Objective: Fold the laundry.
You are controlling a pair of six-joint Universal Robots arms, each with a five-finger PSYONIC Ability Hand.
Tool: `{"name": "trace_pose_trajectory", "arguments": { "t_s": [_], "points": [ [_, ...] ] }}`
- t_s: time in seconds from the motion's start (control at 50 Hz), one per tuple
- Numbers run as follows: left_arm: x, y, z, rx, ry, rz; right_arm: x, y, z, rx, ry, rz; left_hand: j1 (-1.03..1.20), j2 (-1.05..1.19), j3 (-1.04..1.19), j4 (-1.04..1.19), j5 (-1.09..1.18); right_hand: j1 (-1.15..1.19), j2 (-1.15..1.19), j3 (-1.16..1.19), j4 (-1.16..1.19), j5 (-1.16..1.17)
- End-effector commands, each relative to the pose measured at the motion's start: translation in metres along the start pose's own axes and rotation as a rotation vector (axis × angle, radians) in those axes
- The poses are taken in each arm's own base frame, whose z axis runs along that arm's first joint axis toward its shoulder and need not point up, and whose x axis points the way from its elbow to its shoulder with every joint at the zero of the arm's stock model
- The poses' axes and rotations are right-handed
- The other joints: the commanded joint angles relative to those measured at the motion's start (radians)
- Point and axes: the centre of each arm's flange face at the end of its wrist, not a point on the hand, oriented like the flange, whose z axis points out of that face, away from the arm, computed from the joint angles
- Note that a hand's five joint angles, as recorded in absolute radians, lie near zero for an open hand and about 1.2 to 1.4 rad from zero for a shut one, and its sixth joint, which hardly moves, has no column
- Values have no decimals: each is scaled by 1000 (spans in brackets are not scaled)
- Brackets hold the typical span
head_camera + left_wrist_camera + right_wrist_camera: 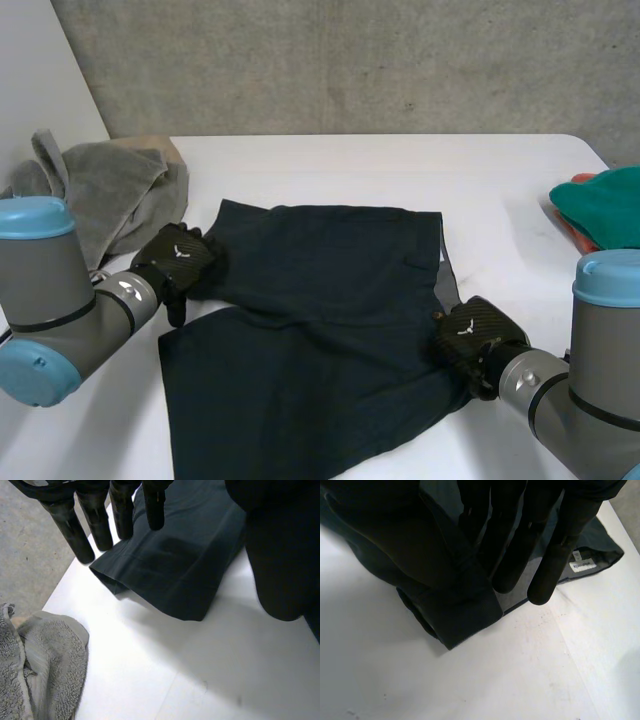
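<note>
Matt dark woven cloth shorts (320,330), rough grey terry towel (115,195), smooth white table (400,160), rough concrete wall (350,60)

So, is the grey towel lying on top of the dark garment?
No, the grey towel lies apart from the dark garment, with bare white table between them.

The dark navy cloth garment (320,330) runs off the head view's lower edge, and the white label (581,566) near its rim is too small to read. The teal cloth (605,205) at the white table's (400,170) right side is cut by the view's edge and covers most of an orange thing (576,233) under it. Where the right robot hand (470,335) meets the garment, dark lies against dark, but the hand is pinching the cloth.
</note>
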Motion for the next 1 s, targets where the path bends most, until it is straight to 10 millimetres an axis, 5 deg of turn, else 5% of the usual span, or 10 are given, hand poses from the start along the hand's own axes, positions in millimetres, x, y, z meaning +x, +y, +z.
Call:
{"name": "trace_pose_trajectory", "arguments": {
  "t_s": [0.02,0.18,0.32,0.5,0.8,1.0],
  "points": [
    [-13,-29,-26,51,-25,-112,2,-5,1,28,-7,66,21,-30,-36,-25,-25,291,215,199,196,222],
    [-18,-52,-82,64,-26,-361,18,-15,7,90,5,255,124,73,67,77,78,291,215,199,196,222],
    [15,-45,-138,-81,86,-550,55,-5,20,137,45,555,233,181,176,186,187,291,215,199,196,222],
    [65,-37,-185,-160,225,-648,61,-2,31,184,57,641,253,202,196,207,208,291,215,199,196,222],
    [82,-28,-173,-236,268,-737,60,-4,32,200,52,631,256,205,199,210,210,291,215,199,196,222],
    [92,-11,-143,-261,151,-671,63,-3,32,202,59,631,303,252,246,257,257,291,215,199,196,222]
  ]
}}
